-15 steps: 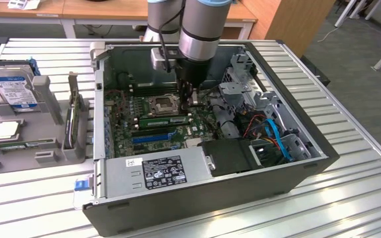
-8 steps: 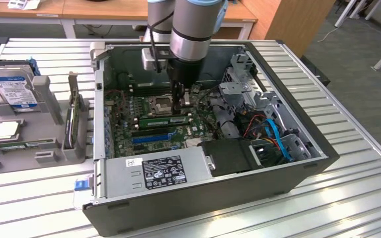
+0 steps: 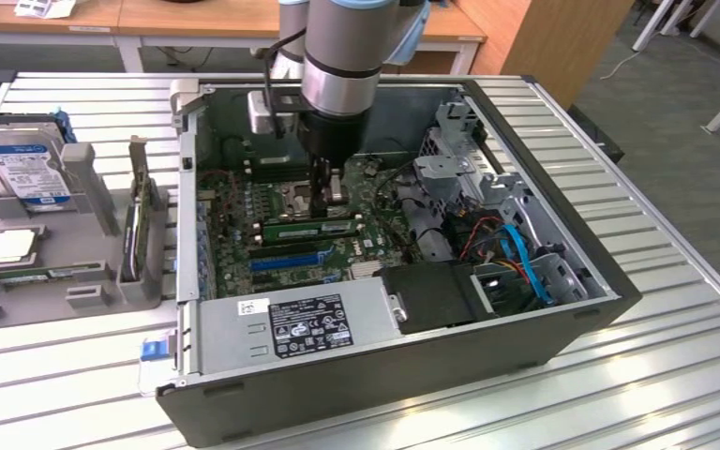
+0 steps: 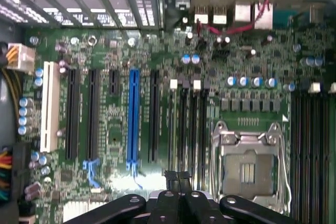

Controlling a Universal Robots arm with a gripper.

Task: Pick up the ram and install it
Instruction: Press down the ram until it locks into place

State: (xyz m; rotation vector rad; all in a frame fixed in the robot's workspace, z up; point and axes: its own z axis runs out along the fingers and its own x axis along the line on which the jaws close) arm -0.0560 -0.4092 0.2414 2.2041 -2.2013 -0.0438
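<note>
Over the motherboard [image 3: 335, 202] your gripper [image 3: 330, 202] is clenched just above the ram [image 3: 307, 228], which already lies along its slot, seating unconfirmed.

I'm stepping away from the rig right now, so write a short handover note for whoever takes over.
Gripper: shut, down inside the open PC case over the motherboard, right above the ram.
Ram: green stick lying along the memory slots near the CPU socket. Whether it is fully seated cannot be told.
Done: ram brought to the board.
Left: confirm it is latched.
</note>
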